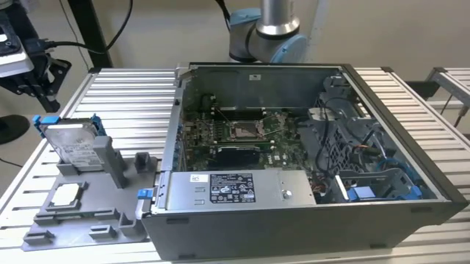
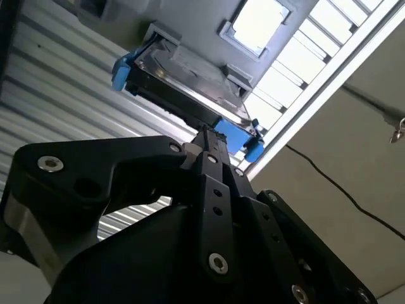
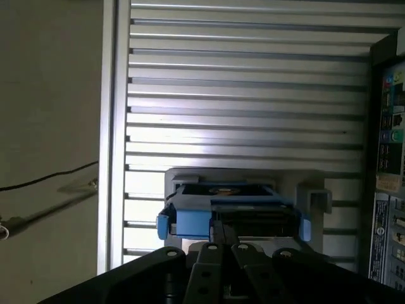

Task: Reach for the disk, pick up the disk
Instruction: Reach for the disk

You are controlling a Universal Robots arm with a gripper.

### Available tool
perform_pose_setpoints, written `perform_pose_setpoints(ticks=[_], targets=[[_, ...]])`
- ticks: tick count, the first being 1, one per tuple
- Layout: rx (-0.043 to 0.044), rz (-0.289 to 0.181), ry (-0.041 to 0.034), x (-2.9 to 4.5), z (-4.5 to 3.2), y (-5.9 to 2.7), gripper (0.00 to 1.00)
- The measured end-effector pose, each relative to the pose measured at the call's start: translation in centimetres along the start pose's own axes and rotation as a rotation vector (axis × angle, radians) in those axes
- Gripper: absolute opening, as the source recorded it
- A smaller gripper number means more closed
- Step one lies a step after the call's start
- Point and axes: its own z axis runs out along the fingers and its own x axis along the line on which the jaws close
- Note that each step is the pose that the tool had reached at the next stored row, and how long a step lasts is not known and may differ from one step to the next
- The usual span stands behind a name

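We count one disk (image 1: 71, 144) in its blue frame, one small square chip (image 1: 66, 192) and one grey fixture plate (image 1: 96, 199) beneath the pair, all on one slatted metal table (image 1: 125, 93). Over at the exterior view's right we have one open computer case (image 1: 294, 231), and inside it one green mainboard (image 1: 242, 137) and one long grey box (image 1: 235, 190) wearing one black-and-white sticker. One arm (image 1: 268, 33) at the back, one gripper (image 3: 223, 229) in the first wrist view, and one black cable (image 2: 342, 190) on the floor in the second wrist view
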Motion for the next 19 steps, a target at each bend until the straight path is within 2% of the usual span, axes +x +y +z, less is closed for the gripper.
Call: perform_pose_setpoints(ticks=[4, 8, 11, 17, 19], targets=[[0.0001, 0.001, 0.0001, 0.16, -0.03, -0.65, 0.0], [0.0, 0.001, 0.0001, 0.21, -0.03, -0.65, 0.0], [0.0001, 0.001, 0.0001, 0.74, -0.03, -0.65, 0.0], [0.0, 0.0, 0.0, 1.22, -0.02, -0.59, 0.0], [0.0006, -0.021, 0.0006, 1.25, -0.01, -0.55, 0.0]])
